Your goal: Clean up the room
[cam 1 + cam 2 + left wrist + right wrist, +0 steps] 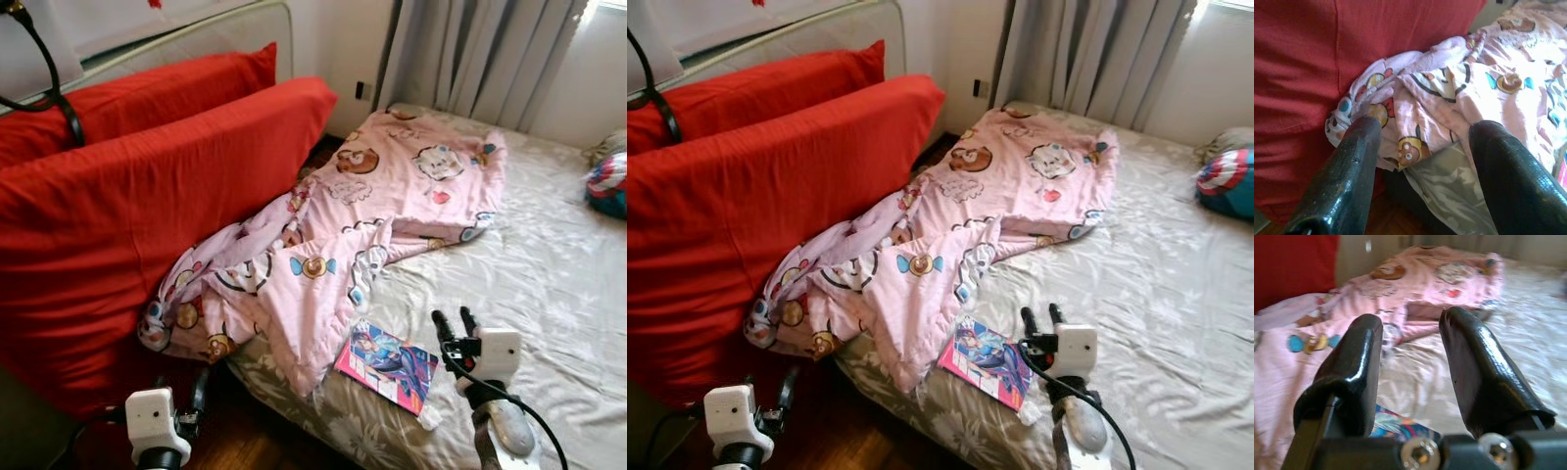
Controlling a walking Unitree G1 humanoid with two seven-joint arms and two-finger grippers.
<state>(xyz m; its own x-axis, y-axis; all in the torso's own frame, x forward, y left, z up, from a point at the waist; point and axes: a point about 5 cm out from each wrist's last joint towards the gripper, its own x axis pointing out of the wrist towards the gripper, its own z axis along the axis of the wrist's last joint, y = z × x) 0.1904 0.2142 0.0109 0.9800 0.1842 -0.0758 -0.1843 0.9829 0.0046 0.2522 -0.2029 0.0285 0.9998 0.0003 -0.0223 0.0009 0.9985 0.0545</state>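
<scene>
The right tool [456, 323] hovers spread just beside the comic book [387, 364], which lies on the bed [549, 284] near the pink blanket [343, 225]. Judging so, it must descend and pinch it. The left tool [1420, 161] is spread too.

A home bedroom: bed [549, 264], pink cartoon blanket [333, 235], curtained window [470, 49]

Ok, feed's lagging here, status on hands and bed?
Both hands open, empty. Right hand over the sheet beside the book. Left hand low by the pink blanket overhanging the bed edge.
</scene>
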